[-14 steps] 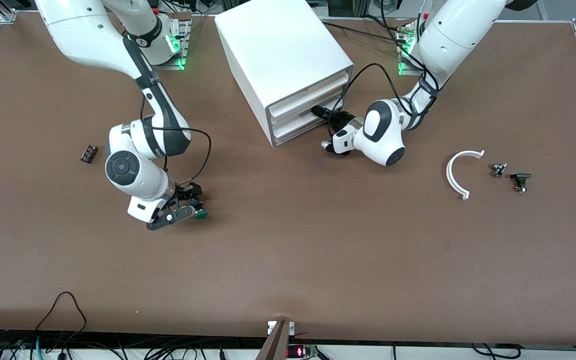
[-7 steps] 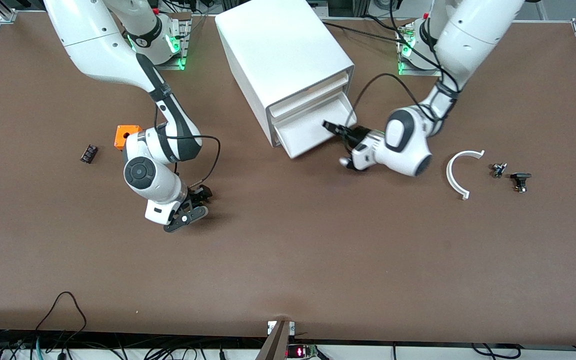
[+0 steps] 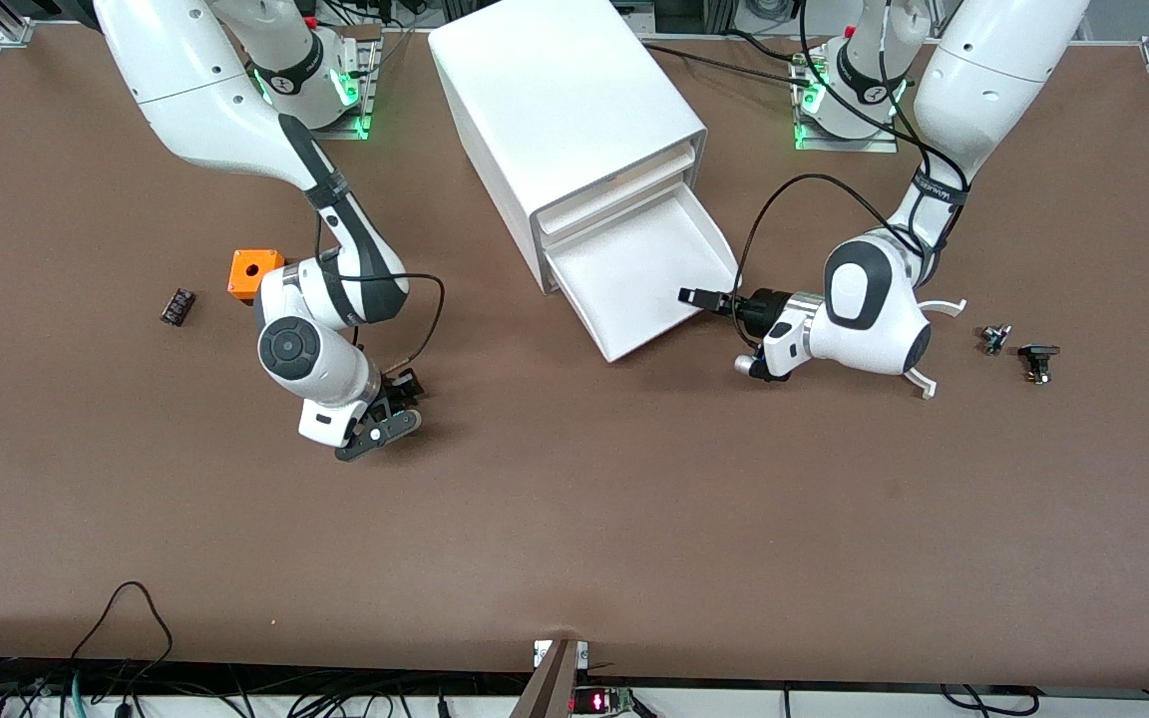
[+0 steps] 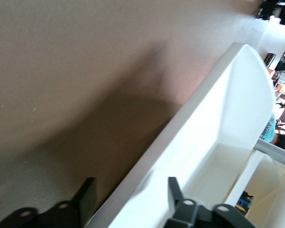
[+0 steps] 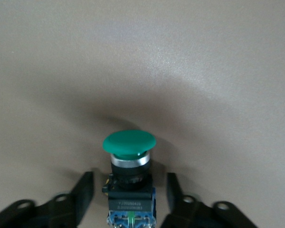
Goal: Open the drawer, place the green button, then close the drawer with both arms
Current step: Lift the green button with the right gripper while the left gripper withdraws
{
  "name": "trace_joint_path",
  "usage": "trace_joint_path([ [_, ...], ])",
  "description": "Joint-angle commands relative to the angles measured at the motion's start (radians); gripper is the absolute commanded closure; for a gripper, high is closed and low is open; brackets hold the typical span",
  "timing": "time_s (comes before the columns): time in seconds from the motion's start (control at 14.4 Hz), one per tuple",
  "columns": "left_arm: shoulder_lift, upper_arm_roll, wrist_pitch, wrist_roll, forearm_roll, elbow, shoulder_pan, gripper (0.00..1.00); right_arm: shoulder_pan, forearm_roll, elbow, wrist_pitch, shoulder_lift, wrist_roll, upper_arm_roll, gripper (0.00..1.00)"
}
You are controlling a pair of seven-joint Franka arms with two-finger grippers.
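The drawer point(image 3: 634, 274), lowest of the white cabinet point(image 3: 565, 110), stands pulled well out and holds nothing. My left gripper point(image 3: 699, 297) is at its front corner toward the left arm's end. In the left wrist view the open fingers point(image 4: 88, 197) of the left gripper point(image 4: 131, 192) straddle the drawer's front wall point(image 4: 218, 118) with room on both sides. My right gripper point(image 3: 395, 407) is low on the table and hides the button in the front view. In the right wrist view the button point(image 5: 129, 142) lies between the spread fingers of the right gripper point(image 5: 129, 190), with a gap on each side.
An orange cube point(image 3: 255, 271) and a small black part point(image 3: 177, 305) lie toward the right arm's end. A white curved piece point(image 3: 934, 382), partly under the left hand, and two small dark parts point(image 3: 995, 339) point(image 3: 1038, 359) lie toward the left arm's end.
The left gripper has drawn the drawer out toward the front camera. The right hand has shifted toward the table's middle, uncovering the orange cube and covering the green cap.
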Motion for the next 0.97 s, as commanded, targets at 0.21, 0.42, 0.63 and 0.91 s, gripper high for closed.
trace_joint_path([
  [0.21, -0.304, 0.012, 0.059, 0.007, 0.444, 0.061, 0.078, 0.00, -0.003, 0.005, -0.011, 0.012, 0.001, -0.015, 0.005, 0.70],
  [0.42, -0.462, 0.039, 0.081, 0.006, 0.535, 0.061, 0.173, 0.00, -0.001, 0.003, 0.007, 0.015, -0.003, -0.015, 0.023, 0.75],
  [0.63, -0.598, 0.094, -0.176, -0.043, 0.773, 0.128, 0.173, 0.00, -0.003, 0.003, 0.065, 0.014, -0.011, -0.036, 0.039, 0.75],
  [0.91, -0.644, 0.084, -0.335, -0.274, 1.002, 0.185, 0.154, 0.00, 0.013, -0.024, 0.176, 0.000, -0.011, -0.163, 0.100, 0.75],
])
